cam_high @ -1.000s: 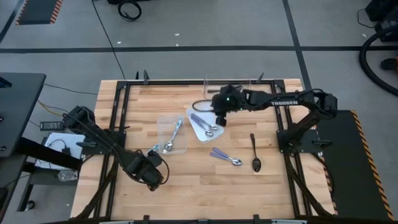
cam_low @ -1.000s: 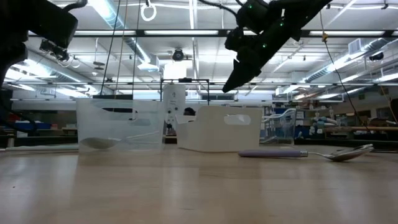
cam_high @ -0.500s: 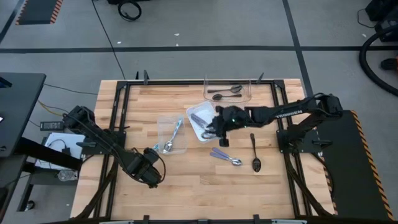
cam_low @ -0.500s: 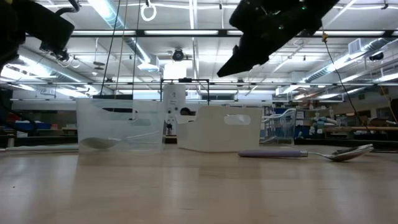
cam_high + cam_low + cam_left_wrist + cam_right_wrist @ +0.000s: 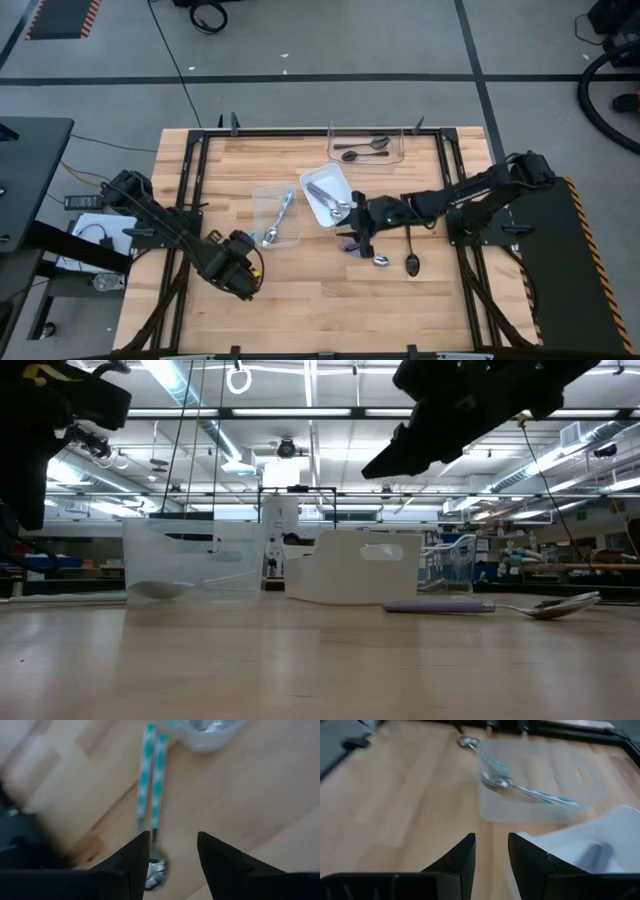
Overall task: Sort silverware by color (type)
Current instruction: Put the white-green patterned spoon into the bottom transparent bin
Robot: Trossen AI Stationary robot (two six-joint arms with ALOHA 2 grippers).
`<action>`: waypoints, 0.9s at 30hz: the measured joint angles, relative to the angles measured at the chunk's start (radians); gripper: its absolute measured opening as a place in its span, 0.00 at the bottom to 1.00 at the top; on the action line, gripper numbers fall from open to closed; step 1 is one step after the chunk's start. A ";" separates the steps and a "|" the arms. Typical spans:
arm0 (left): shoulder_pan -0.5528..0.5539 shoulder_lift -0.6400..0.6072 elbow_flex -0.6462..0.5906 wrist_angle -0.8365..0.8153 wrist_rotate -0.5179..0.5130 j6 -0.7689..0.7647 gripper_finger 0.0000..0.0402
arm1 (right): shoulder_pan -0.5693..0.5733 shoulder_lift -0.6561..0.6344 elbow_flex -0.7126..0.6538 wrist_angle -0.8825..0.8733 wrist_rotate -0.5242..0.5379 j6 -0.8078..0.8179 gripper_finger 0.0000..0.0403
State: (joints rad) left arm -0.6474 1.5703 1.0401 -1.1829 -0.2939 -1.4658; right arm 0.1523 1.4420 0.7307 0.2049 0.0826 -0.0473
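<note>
Right end effector (image 5: 358, 240), fingers parted and empty, poised over purple-handled spoon (image 5: 366, 256) near bench centre, presumably to pick it for sorting. Left end effector (image 5: 245, 262), open, waiting toward left front edge beside teal-handled spoons (image 5: 151, 780) lying loose on bench.

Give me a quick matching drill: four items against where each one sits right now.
Items:
1. black spoon
2. purple spoon
3. left gripper
4. right gripper

Places:
A. above the purple spoon
B. bare wood, nearest the right arm's base
C. near two blue spoons on bare wood
D. bare wood, below the white tray

Pairs: 1-B, 2-D, 3-C, 4-A
</note>
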 joint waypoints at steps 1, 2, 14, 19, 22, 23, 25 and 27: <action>0.000 0.000 0.000 -0.019 0.000 -0.013 0.43 | 0.013 0.000 -0.004 0.017 0.000 0.007 0.31; 0.000 0.000 0.000 -0.037 0.001 -0.023 0.43 | 0.024 0.000 -0.008 0.026 0.001 0.015 0.31; 0.000 -0.003 -0.206 0.133 0.076 -0.041 0.43 | 0.114 -0.001 -0.063 0.024 0.061 0.088 0.31; 0.011 -0.009 -0.253 0.142 0.100 -0.017 0.43 | 0.126 -0.001 -0.063 0.019 0.071 0.107 0.31; 0.023 -0.009 -0.287 0.175 0.122 -0.007 0.43 | 0.126 0.005 -0.062 0.001 0.121 0.139 0.31; 0.024 -0.009 -0.297 0.184 0.130 -0.004 0.43 | 0.125 0.009 -0.062 -0.010 0.133 0.145 0.31; 0.025 -0.020 -0.310 0.187 0.141 -0.003 0.43 | 0.125 0.012 -0.063 -0.020 0.135 0.147 0.31; 0.025 -0.047 -0.319 0.189 0.146 -0.004 0.43 | 0.127 0.012 -0.062 -0.020 0.135 0.150 0.31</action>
State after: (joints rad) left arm -0.6228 1.5234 0.7208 -0.9936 -0.1478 -1.4695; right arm 0.2790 1.4544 0.6685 0.1853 0.2172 0.1024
